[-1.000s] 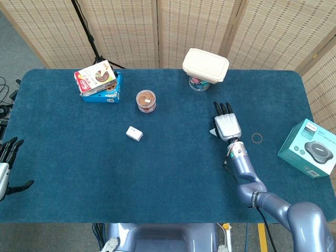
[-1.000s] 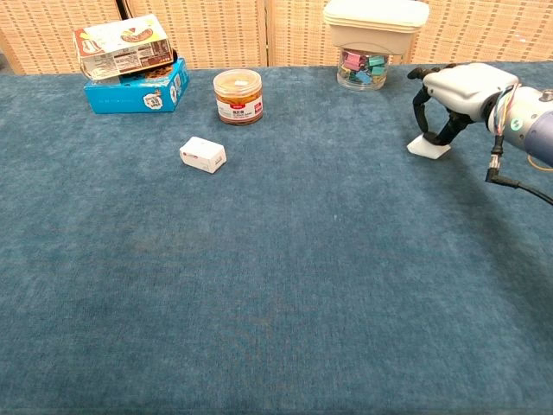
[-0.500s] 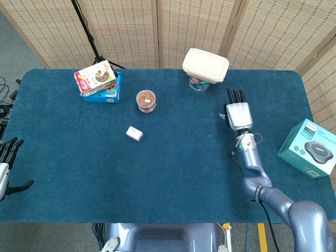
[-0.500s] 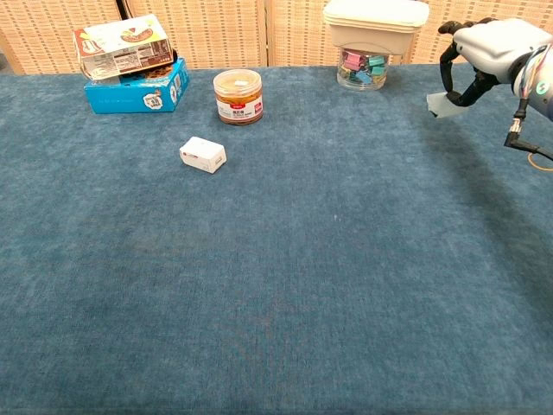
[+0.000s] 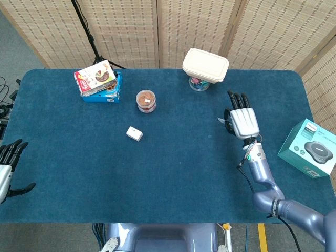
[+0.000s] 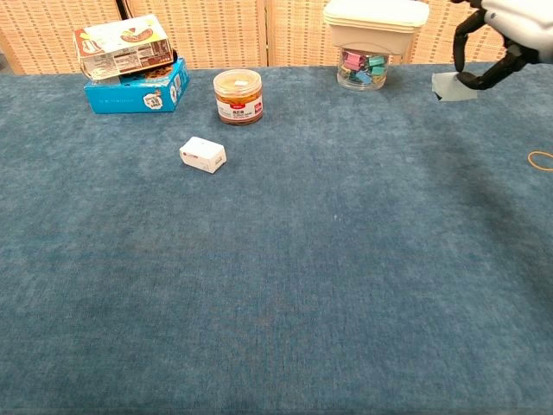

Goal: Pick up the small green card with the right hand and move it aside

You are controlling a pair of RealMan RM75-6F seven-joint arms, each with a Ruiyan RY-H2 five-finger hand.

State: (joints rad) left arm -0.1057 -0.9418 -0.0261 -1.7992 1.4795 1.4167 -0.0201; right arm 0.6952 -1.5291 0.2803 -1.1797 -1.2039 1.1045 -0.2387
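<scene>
Small green card: thin, pale, flat, nearly white-green, pinched in dark fingers of right hand, lifted clear of blue felt-like bench. Behind the fingers, toward the screen: clear tub with cream lid, holding pastel clips. Beside the fingers, on the outer side: thin rubber band flat on the cloth. Far off at bench edge: left hand, dark fingers apart, holding nothing.
</scene>
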